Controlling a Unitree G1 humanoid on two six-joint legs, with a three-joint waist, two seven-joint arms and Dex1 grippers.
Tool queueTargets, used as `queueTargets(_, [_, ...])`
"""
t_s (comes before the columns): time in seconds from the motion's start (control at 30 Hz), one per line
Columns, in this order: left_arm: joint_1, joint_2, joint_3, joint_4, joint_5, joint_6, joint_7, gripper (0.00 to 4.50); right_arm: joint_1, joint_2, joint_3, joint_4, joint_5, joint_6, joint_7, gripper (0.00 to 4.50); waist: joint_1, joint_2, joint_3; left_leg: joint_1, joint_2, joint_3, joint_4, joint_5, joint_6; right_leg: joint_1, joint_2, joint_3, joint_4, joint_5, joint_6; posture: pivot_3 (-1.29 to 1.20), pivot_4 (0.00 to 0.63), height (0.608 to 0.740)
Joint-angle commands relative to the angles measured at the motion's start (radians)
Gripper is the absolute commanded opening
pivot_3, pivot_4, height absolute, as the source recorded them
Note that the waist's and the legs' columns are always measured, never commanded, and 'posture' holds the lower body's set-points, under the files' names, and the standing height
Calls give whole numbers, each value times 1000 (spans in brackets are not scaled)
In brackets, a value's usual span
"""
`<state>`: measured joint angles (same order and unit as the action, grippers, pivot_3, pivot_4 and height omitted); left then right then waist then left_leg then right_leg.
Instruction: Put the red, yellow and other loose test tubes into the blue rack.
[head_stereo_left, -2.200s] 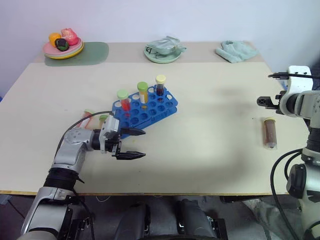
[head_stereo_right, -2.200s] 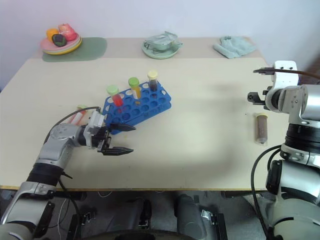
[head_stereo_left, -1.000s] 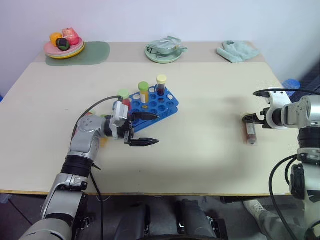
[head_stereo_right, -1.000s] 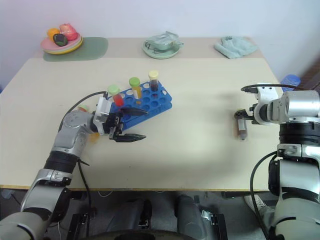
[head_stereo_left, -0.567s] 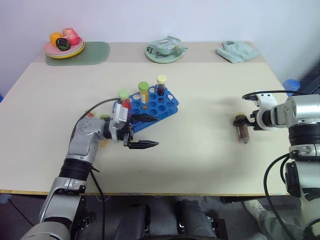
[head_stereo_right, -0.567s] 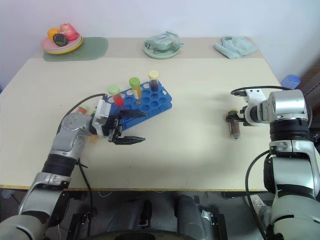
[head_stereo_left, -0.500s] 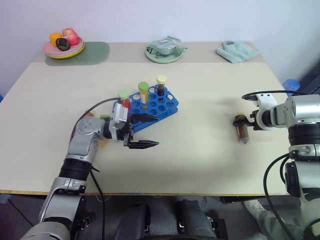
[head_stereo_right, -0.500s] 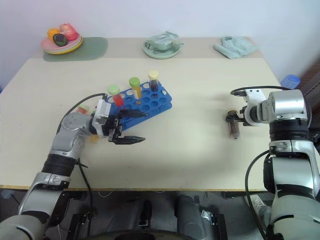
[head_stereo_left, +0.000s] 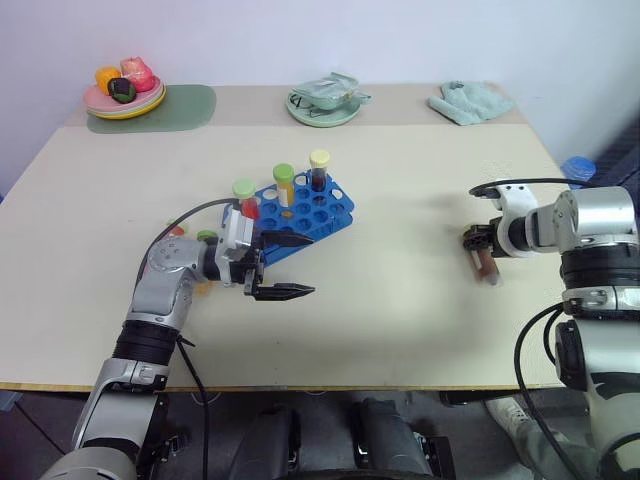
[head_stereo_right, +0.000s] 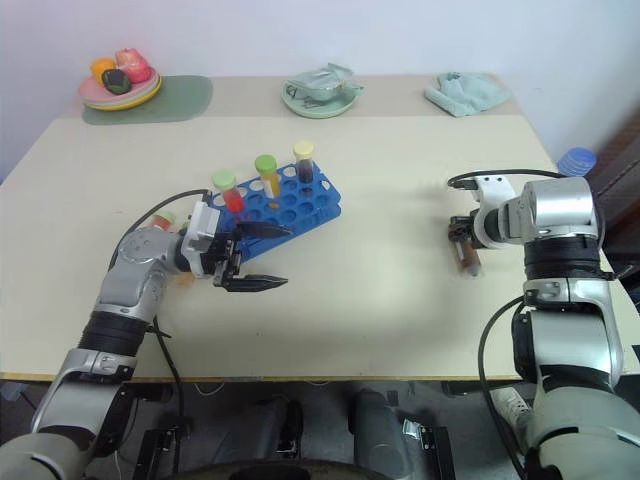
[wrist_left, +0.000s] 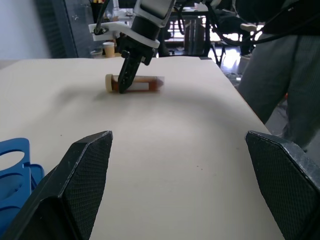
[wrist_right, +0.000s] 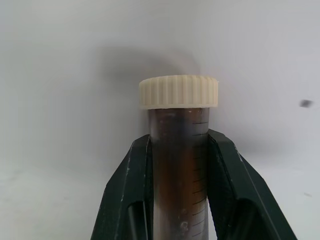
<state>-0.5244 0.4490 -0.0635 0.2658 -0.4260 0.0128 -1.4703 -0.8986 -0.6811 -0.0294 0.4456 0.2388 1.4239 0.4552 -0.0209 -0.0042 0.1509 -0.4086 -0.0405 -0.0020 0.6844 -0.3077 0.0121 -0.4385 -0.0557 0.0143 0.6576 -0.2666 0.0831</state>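
We start with the counter, a pale rectangle carrying the work. Toward its left half, a little nearer the far edge than the near one, sits the blue rack, set askew to the counter's edges. Three capped tubes already stand upright in it, along its far side: a red one, a yellow-orange one and a dark one with a cream cap. Many holes nearer us stay free.

Our left tool hangs just off the rack's near corner, pointing level toward the right edge of the counter, its two fingers spread wide and carrying nothing. Behind its arm, toward the left edge, two more capped tubes lie on the counter, partly hidden.

The relation that matters is on the right side of the counter. The loose brown tube lies flat near the right edge, its long axis running roughly from far edge to near edge, cream cap toward the far edge. Our right tool is clenched across that tube's body just below the cap, one finger on each side, tube still touching the counter.

So the rack lies well away to the left of this grasp. We judge the right arm, the nearer one, must lift the tube, stand it upright and carry it leftward to a free hole.
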Motion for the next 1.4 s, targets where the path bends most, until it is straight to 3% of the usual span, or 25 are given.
queueTargets(0.03, [-11, 11, 19, -23, -17, -7, 2, 4357, 17, 13, -27, -70, 21, 18, 0, 773, 3, 0, 0, 0, 0, 0, 0, 0, 0, 0, 0, 0, 0, 0, 0, 0, 150, 740])
queueTargets(0.27, [-8, 27, 29, -31, -21, -5, 6, 4357, 125, 31, -37, -289, 24, -130, 11, 773, -2, 0, 0, 0, 0, 0, 0, 0, 0, 0, 0, 0, 0, 0, 0, 0, 150, 740])
queueTargets(0.43, [28, 42, 54, -46, -20, -4, 47, 4357, 247, 189, -172, -602, 67, -532, -14, 773, -25, 0, 0, 1, 0, 0, 0, -1, 2, -1, 0, 1, 5, 0, 0, 0, 150, 740])
queueTargets(0.63, [56, 40, 93, -37, -30, -20, 87, 4357, 297, 288, -147, -622, 79, -834, 30, 773, -16, 0, 0, 1, 0, 0, 1, 0, 1, -2, 1, 1, 7, 0, 0, 0, 150, 740])
queueTargets(0.83, [72, 26, 239, -4, -64, -83, 232, 4357, 290, 480, -33, -470, 30, -1181, 43, 773, -25, 0, 0, 2, 0, 0, 1, 2, -4, -2, 2, 1, 7, 0, 0, 0, 150, 740])
queueTargets(1.1, [116, 71, 318, -45, -55, -112, 340, 4357, 237, 656, 6, -91, -9, -1667, 74, 773, -24, 0, 0, 2, 0, 0, 1, 3, -5, -2, 2, 1, 7, 0, 0, 0, 150, 740])
queueTargets(1.4, [203, 97, 322, -191, -81, -50, 416, 4357, 122, 751, -13, 243, 42, -1898, 202, 773, -26, 0, 0, 2, 0, 0, 1, 3, -6, -2, 2, 1, 7, 0, 0, 0, 150, 740])
